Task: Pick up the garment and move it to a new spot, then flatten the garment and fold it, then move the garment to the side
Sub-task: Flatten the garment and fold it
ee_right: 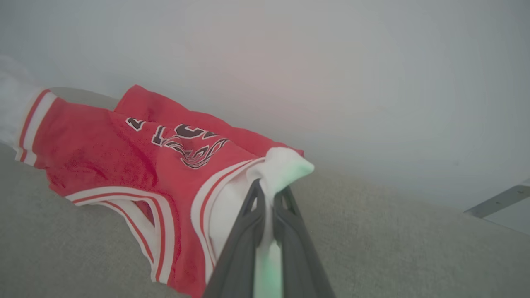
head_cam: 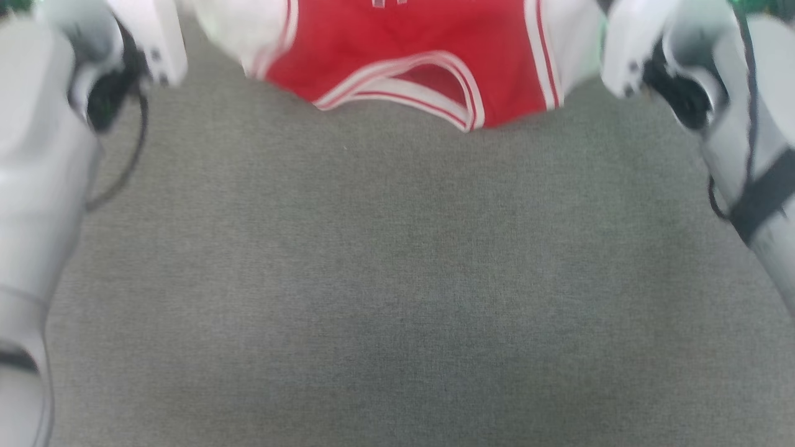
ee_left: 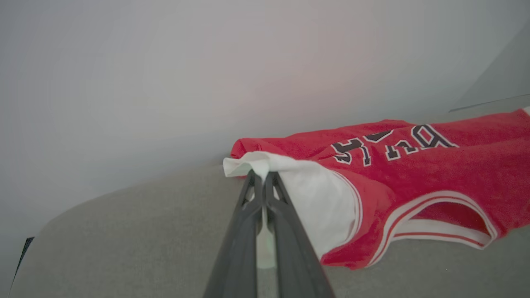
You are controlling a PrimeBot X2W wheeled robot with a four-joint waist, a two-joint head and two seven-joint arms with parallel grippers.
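The left gripper (ee_left: pixel 261 179) has its two dark fingers pressed together on a bunched corner of white fabric, a sleeve of the garment (ee_left: pixel 434 178). The right gripper (ee_right: pixel 267 192) is likewise clamped on a white fold at the garment's other end (each pinch sits right at the fingertips). Between the two grips the red cloth hangs above the grey surface (head_cam: pixel 397 279), with its black, white-outlined lettering (ee_left: pixel 389 147) facing up. In the head view the garment is at the far edge, centred between the pale left forearm (head_cam: pixel 37 161) and right forearm (head_cam: pixel 739 143). Its striped opening trim (head_cam: pixel 385 87) is on the near side.
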